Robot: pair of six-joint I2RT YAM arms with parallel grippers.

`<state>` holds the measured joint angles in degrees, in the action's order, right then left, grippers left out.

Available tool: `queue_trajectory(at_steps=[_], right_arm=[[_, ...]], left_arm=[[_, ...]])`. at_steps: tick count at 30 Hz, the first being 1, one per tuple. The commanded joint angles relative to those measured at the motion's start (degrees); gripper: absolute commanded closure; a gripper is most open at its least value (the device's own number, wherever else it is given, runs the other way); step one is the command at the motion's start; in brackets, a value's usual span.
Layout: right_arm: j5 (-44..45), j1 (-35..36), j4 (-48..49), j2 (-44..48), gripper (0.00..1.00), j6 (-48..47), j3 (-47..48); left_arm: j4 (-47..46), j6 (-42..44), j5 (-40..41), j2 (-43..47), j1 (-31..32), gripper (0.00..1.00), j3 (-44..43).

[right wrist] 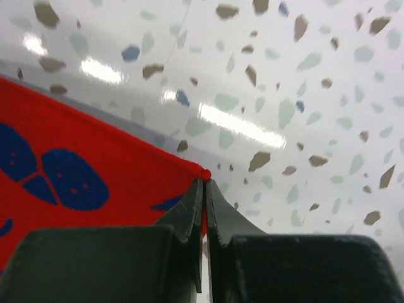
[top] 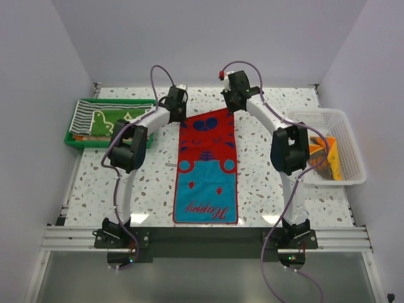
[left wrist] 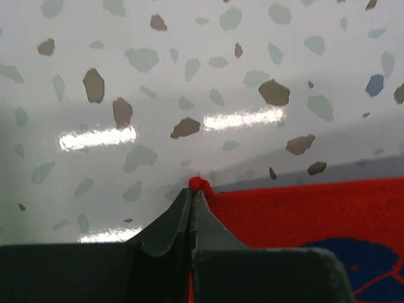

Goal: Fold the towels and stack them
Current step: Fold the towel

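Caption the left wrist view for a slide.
Left gripper pinches a corner of the red towel over the speckled table.

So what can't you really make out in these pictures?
- Top view: the left arm covers part of the green tray; its towels can't be counted.
- Top view: the right arm hides part of the white basket.
- Wrist views: left tool, right tool and frame edges cut off most of the red towel.

On table (top: 151, 189), towel (top: 206, 167) lies ctr; tray (top: 85, 144) left, basket (top: 334, 179) right.
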<state>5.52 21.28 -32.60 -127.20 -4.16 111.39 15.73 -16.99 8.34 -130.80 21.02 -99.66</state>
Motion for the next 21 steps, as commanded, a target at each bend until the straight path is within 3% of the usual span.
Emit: queue_trajectory(at_steps=[1, 6, 9, 21], right_arm=[[3.53, -1.41, -1.06, -1.73, 1.00, -1.02, 7.42], [4.59, -1.50, -1.76, -3.93, 1.00, -2.86, 13.58], [3.45, -1.59, -1.94, -2.28, 1.00, -3.04, 12.46], [-3.05, -1.42, -6.59, 13.19, 1.00, 2.23, -6.78]], left_arm=[[-4.12, 2.58, -3.24, 3.45, -3.08, 1.00, -5.61], [-5.70, 4.16, -6.40, 3.36, -4.32, 1.00, -10.29], [-6.06, 4.34, -6.58, 5.63, -4.32, 1.00, -9.42], [-7.46, -5.84, -14.48, 28.03, -4.23, 1.00, 21.22]])
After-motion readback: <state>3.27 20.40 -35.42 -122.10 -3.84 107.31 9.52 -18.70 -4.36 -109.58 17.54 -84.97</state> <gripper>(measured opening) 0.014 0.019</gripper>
